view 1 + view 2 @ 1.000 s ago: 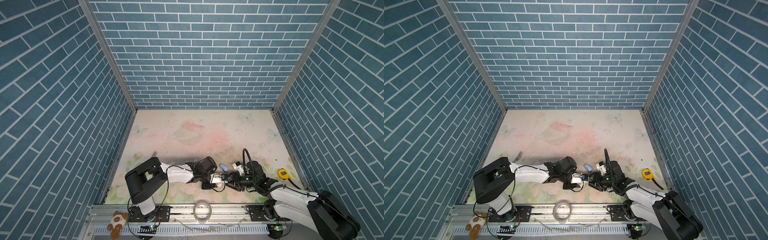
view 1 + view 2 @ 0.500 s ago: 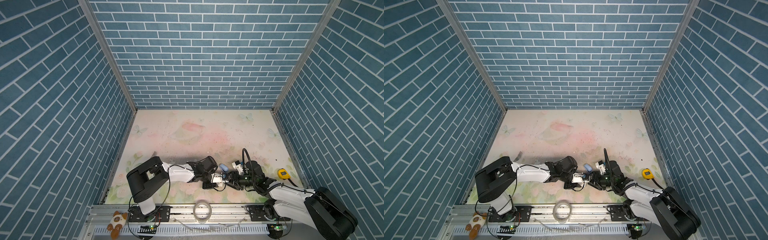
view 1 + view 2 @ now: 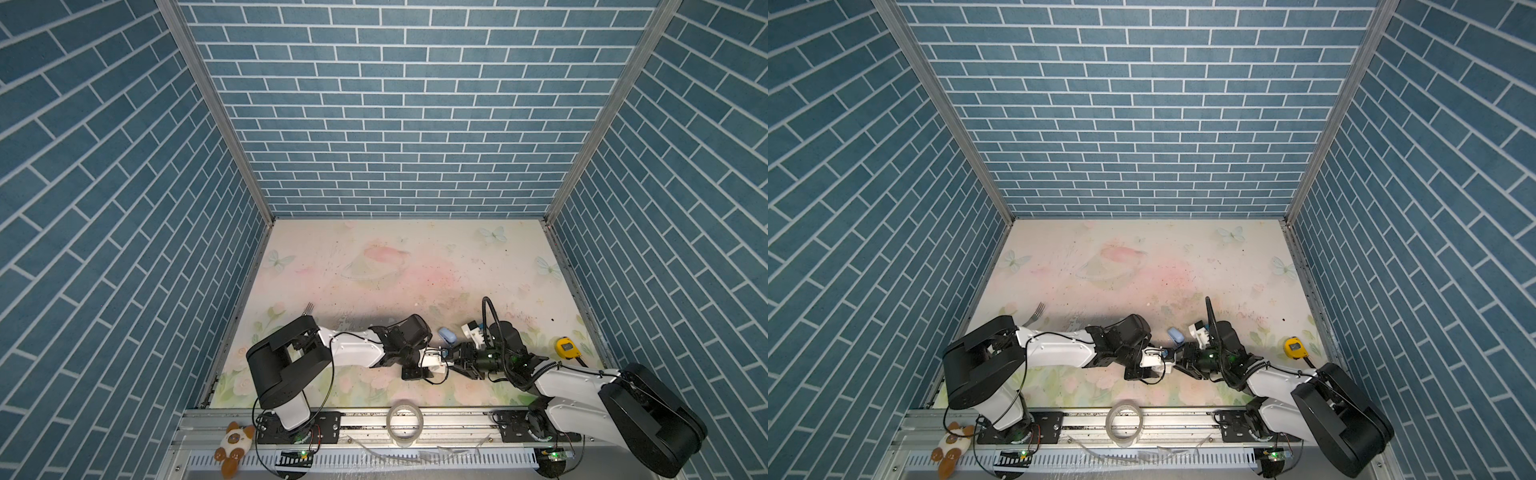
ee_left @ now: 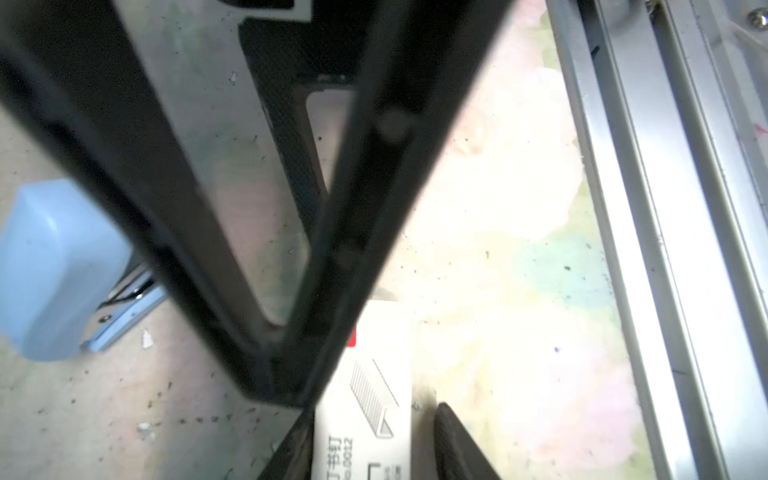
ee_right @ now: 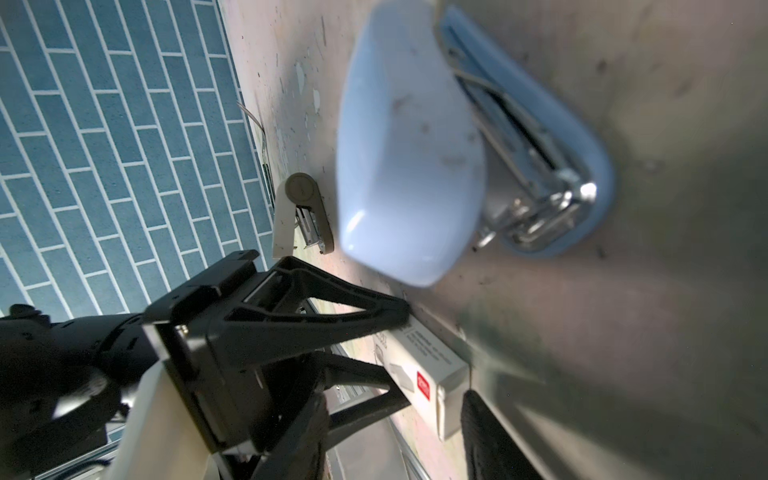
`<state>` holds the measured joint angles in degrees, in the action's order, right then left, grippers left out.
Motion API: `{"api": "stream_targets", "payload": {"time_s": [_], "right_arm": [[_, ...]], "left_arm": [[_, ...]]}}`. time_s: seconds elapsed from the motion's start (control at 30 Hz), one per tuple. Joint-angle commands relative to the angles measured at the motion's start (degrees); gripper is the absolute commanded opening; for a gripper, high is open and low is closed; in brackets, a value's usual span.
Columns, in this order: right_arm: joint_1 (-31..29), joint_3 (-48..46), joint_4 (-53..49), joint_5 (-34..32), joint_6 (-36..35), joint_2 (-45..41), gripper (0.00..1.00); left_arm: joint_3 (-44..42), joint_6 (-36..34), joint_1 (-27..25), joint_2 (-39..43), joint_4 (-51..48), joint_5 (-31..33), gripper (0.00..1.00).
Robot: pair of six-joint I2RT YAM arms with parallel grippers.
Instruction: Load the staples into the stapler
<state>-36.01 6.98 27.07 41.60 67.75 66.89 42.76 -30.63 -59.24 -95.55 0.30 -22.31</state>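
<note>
**Both grippers meet at the staples box, just beside the open stapler.**

The left gripper (image 4: 374, 453) brackets the staples box (image 4: 365, 399) only loosely. One finger lies against its side, while a sliver of table (image 4: 498, 291) shows between the box and the other finger (image 4: 453, 440), so the jaws stand slightly spread. The right gripper (image 3: 457, 360) reaches the same box from the opposite end; I cannot tell whether it pinches it. The box sits low on the table just beside the stapler (image 5: 411, 158), whose lid is swung up off its metal channel (image 5: 515, 137). I can make out no staples in that channel. The inner tray (image 5: 451, 409) peeks from the box's end, its contents hidden. The step in hand is probably opening the box. Next, one gripper must clamp the sleeve firmly while the other draws the tray out.
</note>
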Motion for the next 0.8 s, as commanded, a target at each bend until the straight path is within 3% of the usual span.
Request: {"api": "stream_targets", "payload": {"time_s": [0.0,0.77], "right_arm": [[-0.3,-0.6,-1.2,-0.4,1.6,-2.3,0.53],[-1.7,1.2,-0.3,0.9,0.8,1.2,0.52]], "left_arm": [[-1.6,-0.5,0.4,0.7,-1.9,0.4,0.46],[-1.8,0.4,0.4,-1.7,0.4,0.9,0.37]]}}
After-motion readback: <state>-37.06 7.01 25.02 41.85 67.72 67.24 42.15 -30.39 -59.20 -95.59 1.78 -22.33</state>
